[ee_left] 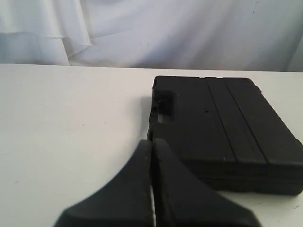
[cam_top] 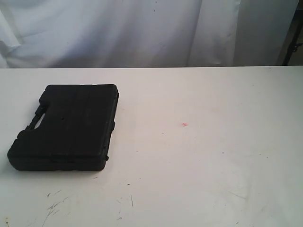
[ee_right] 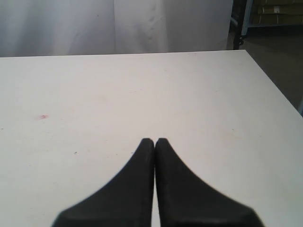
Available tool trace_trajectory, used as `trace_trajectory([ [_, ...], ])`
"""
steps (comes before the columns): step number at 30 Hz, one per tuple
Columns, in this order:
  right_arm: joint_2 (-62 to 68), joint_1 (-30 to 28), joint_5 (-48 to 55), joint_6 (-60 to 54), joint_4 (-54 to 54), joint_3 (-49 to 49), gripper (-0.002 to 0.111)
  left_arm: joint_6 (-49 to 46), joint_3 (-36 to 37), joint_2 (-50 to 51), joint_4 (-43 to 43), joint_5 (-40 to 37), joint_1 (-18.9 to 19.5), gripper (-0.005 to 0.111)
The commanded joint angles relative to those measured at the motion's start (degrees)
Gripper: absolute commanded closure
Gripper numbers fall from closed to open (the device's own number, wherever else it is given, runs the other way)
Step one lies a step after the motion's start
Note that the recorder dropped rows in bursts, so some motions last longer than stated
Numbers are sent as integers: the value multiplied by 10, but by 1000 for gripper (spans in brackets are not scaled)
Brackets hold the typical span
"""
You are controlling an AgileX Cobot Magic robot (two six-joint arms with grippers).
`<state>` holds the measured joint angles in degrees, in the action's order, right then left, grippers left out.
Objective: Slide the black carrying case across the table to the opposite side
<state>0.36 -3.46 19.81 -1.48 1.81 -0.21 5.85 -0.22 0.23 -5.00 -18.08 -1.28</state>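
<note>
The left jaws are pressed together, tip against tip, with only a thin seam between them; they hold nothing. In the left wrist view their tips sit at the lower middle of the frame, just in front of the near corner of the case (ee_left: 222, 132); whether they touch it I cannot tell. The right jaws are likewise pressed together and hold nothing; they point over bare bench (ee_right: 199, 94), well apart from the case, with a small red dot (ee_right: 43, 116) at the left of that frame. Neither pair shows in the exterior view.

The case (cam_top: 66, 125) lies flat on the bench (cam_top: 213, 156) at the left of the exterior view, about mid-height in the frame; it is black and matte, with ribs running along its lid. Its cut-out handle (cam_top: 38, 117) is on the edge facing the left border of the frame; small tabs stick out from the opposite long edge. The case is shut, lid down on its base, so what it holds is hidden.

The red dot (cam_top: 184, 125) lies right of the case, near the middle of the frame; thin dark scratches (cam_top: 54, 205) mark the bench at the lower left; white cloth (cam_top: 142, 28) hangs across the top of the frame behind the bench.
</note>
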Motion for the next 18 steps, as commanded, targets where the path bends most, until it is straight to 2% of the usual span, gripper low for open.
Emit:
trace_trajectory([
  [1, -4, -2, -1, -2, 1, 2, 108, 7, 2, -2, 3, 6, 0, 107],
  [4, -4, -2, -1, -2, 1, 2, 108, 32, 2, -2, 18, 3, 0, 107],
  [18, -4, -2, -1, -2, 1, 2, 108, 32, 2, -2, 29, 2, 0, 107],
])
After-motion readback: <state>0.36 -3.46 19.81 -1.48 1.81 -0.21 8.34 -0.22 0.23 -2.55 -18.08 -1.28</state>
